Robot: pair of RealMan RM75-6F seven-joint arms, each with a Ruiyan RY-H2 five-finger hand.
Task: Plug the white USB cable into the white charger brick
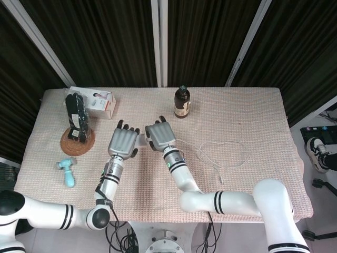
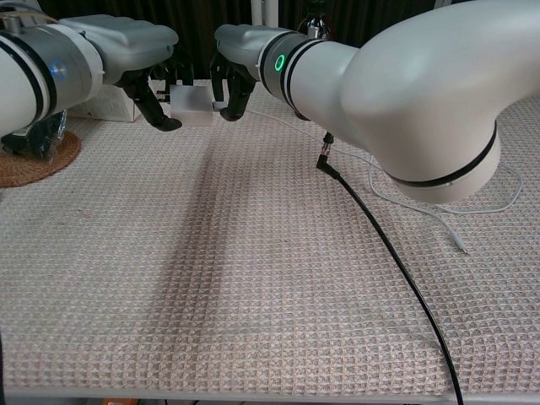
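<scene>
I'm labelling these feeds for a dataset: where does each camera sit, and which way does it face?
Head view: high above, looking down on the table; shows both forearms, the left hand and right hand.
Chest view: low, looking forward across the table; shows both arms close up, with the brick between the hands.
Shared: both hands, brick, cable, bottle.
</scene>
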